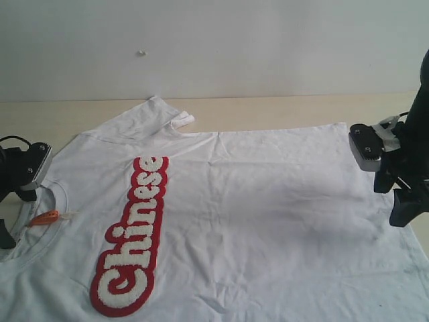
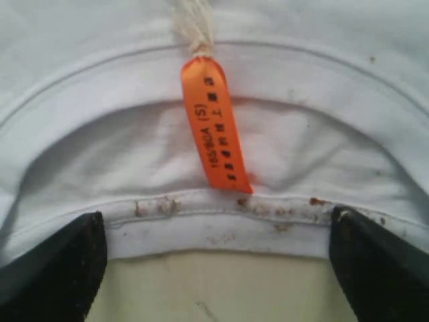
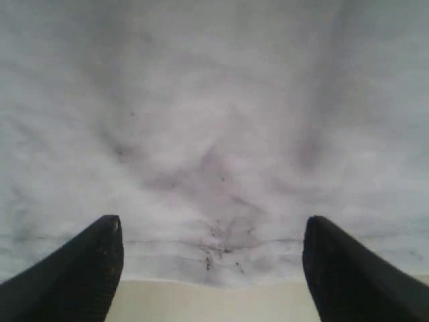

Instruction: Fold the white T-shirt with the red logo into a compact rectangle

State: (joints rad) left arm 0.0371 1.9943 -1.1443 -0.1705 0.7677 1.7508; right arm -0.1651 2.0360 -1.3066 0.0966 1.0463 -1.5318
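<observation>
left claw (image 2: 218,216) and right claw (image 3: 212,220) both spread wide.

White T-shirt (image 1: 268,201) spread flat over most of the counter (image 1: 281,107), leaving a bare strip along the far edge. Left tool (image 2: 218,218) straddles the collar rim (image 2: 221,208), with the orange neck tag (image 2: 214,127) just ahead of its wide jaws. Right tool (image 3: 211,221) straddles the hem (image 3: 214,258), apparently touching nothing.

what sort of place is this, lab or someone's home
Probably a robot lab bench: a bare pale table, a plain white wall, and the left gripper and right gripper flanking a spread white T-shirt.
</observation>
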